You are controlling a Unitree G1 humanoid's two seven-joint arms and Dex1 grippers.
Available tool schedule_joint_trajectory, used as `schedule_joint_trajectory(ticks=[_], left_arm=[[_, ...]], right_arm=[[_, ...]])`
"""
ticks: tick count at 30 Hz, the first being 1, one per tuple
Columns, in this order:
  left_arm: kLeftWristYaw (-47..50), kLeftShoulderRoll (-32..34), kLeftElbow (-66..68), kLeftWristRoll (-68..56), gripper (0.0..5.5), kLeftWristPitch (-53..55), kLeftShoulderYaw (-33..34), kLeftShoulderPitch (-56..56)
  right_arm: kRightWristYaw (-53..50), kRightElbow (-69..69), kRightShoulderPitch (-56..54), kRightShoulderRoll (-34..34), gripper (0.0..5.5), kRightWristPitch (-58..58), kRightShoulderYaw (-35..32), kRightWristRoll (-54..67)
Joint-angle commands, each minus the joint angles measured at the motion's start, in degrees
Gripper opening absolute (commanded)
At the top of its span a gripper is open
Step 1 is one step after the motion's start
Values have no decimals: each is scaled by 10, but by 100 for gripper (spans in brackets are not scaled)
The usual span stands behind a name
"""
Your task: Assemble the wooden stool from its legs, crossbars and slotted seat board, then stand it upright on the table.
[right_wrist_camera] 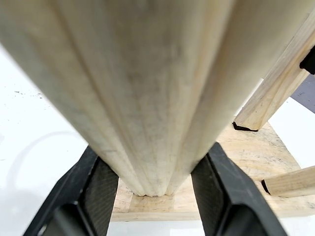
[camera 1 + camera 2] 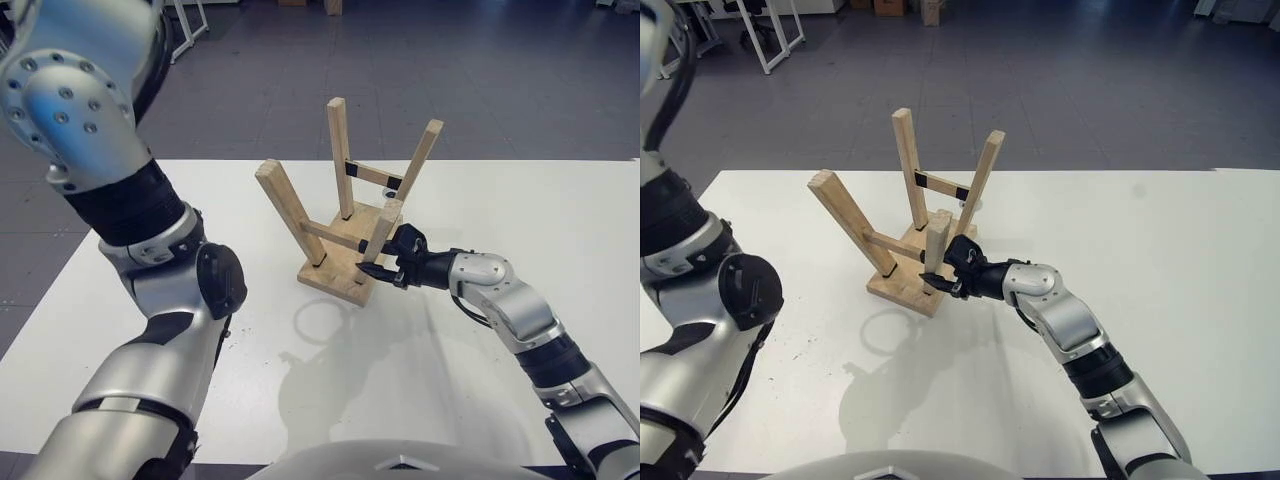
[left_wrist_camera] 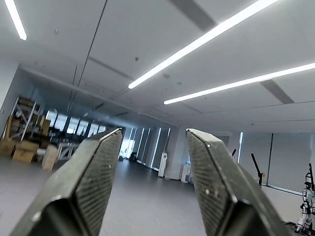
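Resting upside down on the white table [image 2: 520,210], the wooden stool [image 2: 345,215] is sitting on its seat board [image 2: 335,282], with all four legs pointing upward and splaying outward from the board. Two legs are rising from the far side of the seat board, the far left leg [image 2: 340,155] and the far right leg [image 2: 418,160], and a crossbar [image 2: 378,177] with dark bands at its ends is joining them above the board. A thicker leg [image 2: 290,212] is leaning out from the board's left side, and a second crossbar [image 2: 335,236] is running from it just above the board to the near right leg [image 2: 380,235].

The right gripper [image 2: 378,268] is reaching in from the right of the seat board and clamping that near right leg low down, close above the board. In the right wrist view its dark pads [image 1: 98,196] are pressing against opposite sides of the leg.

The left gripper [image 3: 153,135] is pointing up toward the ceiling lights [image 3: 206,37]. Its fingers [image 3: 93,172] are standing apart, gripping nothing.
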Motion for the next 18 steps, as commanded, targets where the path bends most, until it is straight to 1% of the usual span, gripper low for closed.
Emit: schedule_joint_trajectory(ticks=[1, 2, 4, 5, 6, 7, 9, 12, 15, 18], left_arm=[[18, -61, 1, -58, 243, 115, -23, 132], [35, -99, 18, -56, 243, 150, -31, 235], [48, -134, 44, -26, 243, 196, -76, 427], [49, -142, 42, -16, 243, 209, -94, 490], [50, -150, 29, -14, 243, 214, -101, 523], [53, -162, 14, -22, 243, 215, -96, 532], [57, -174, -3, -35, 243, 209, -82, 518], [68, -176, -18, -62, 243, 197, -44, 438], [106, -188, -55, -139, 243, 205, 2, 351], [173, -202, -92, -252, 243, 199, 33, 281]], right_arm=[[-8, 67, 64, -25, 202, 94, 49, -59], [-7, 68, 63, -26, 202, 94, 49, -59], [-6, 70, 57, -26, 202, 95, 47, -59], [-5, 70, 54, -26, 202, 95, 46, -58], [-5, 68, 52, -26, 202, 97, 45, -58], [-4, 64, 53, -27, 202, 98, 44, -58], [-4, 60, 59, -27, 202, 98, 43, -60], [-6, 60, 66, -22, 202, 98, 42, -65], [-10, 62, 66, -17, 202, 98, 42, -65], [-11, 59, 72, -17, 202, 97, 43, -66]])
